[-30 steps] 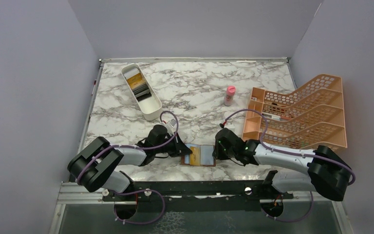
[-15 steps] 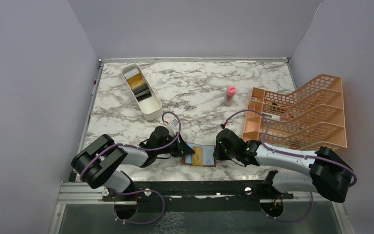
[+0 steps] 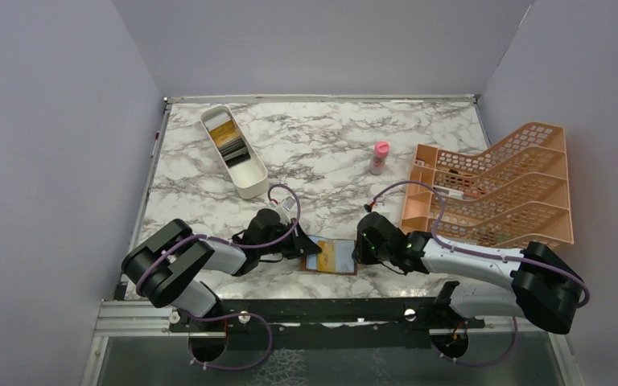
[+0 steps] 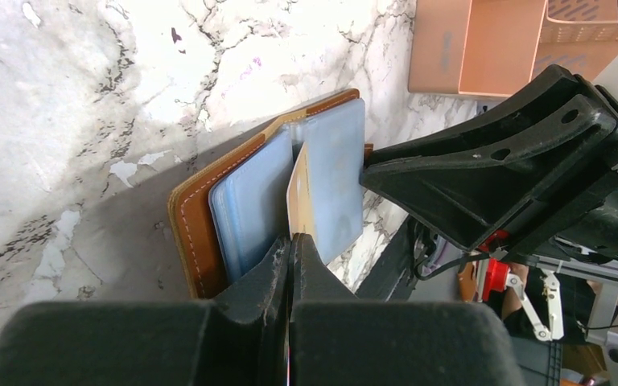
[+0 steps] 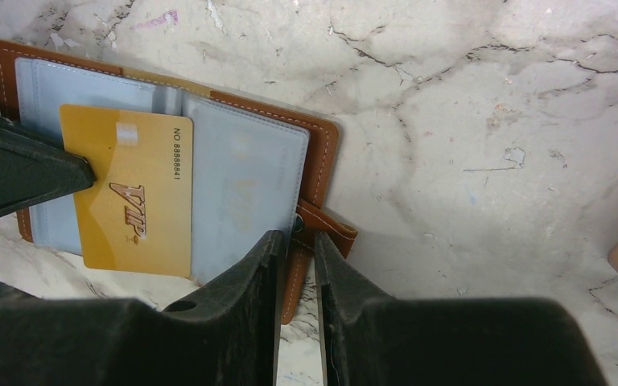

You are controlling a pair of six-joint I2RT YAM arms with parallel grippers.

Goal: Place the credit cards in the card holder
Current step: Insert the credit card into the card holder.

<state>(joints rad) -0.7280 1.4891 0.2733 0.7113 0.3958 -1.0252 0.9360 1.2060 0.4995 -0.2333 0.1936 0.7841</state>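
The brown card holder (image 3: 331,257) lies open near the table's front edge, its blue-grey sleeves up (image 5: 245,189). My left gripper (image 3: 309,248) (image 4: 292,240) is shut on a yellow-gold VIP credit card (image 5: 137,193) and holds it by its left edge over the card holder's middle; in the left wrist view the card shows edge-on (image 4: 299,189). My right gripper (image 3: 360,248) (image 5: 296,237) is closed to a narrow gap around the card holder's right brown edge, by its strap (image 5: 326,229). More cards, yellow and dark, lie in the white tray (image 3: 227,138).
The white oblong tray (image 3: 251,178) stands at the back left. A pink bottle (image 3: 379,158) stands at mid right. An orange lattice rack (image 3: 499,189) fills the right side, close behind my right arm.
My left gripper has shifted slightly right, carrying the yellow card further over the open card holder. The right gripper has stayed on the card holder's edge.
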